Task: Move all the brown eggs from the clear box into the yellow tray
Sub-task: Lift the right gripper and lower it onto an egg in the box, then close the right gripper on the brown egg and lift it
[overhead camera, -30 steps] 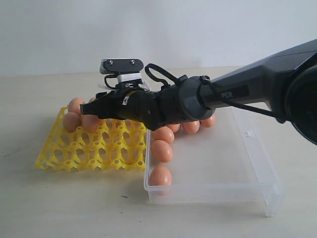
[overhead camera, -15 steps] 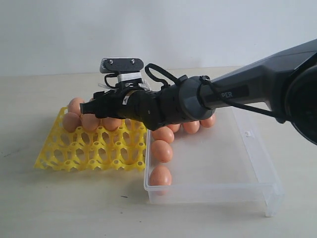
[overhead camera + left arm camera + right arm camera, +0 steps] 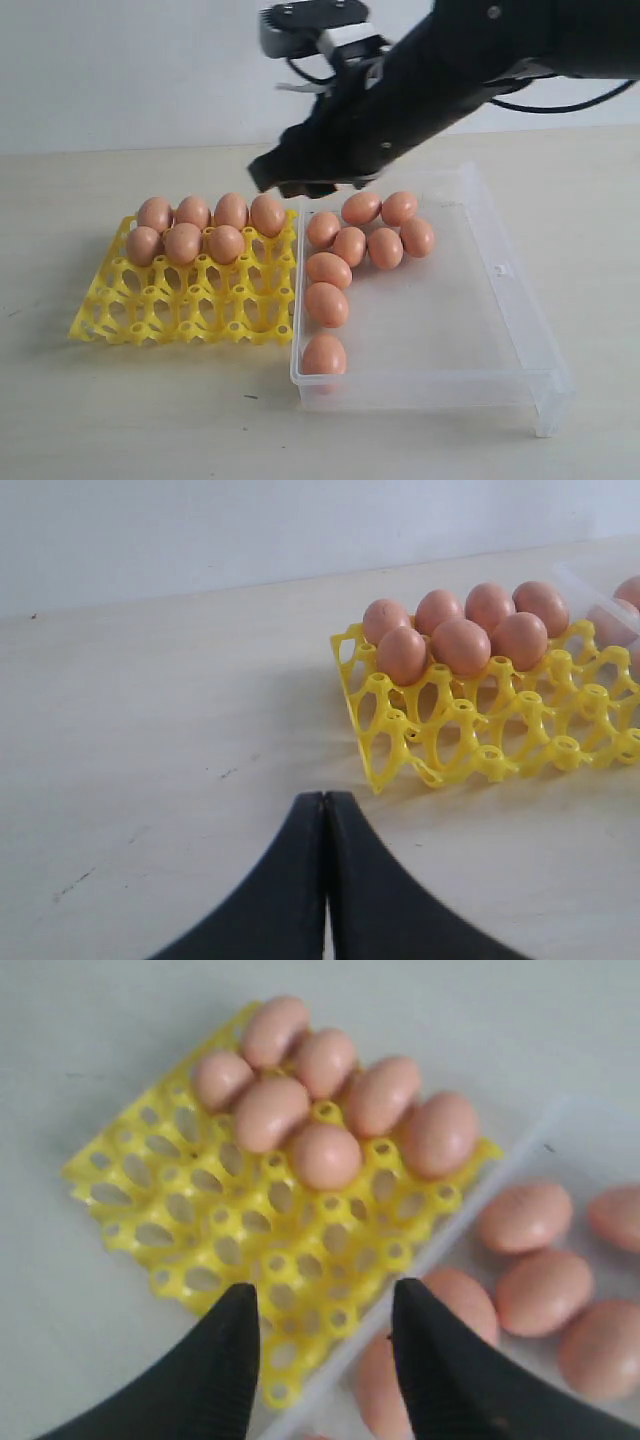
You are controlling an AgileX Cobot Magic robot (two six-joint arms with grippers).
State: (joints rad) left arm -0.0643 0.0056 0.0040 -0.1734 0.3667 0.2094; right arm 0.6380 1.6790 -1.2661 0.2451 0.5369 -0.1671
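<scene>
My right gripper [image 3: 322, 1300] hangs open and empty above where the yellow tray [image 3: 180, 312] meets the clear box [image 3: 480, 330]. Seven brown eggs [image 3: 183, 243] sit in the tray, nine in the box.

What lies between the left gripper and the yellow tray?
Only bare table. The left wrist view shows the left gripper apart from the yellow tray, with nothing on the stretch between.
</scene>
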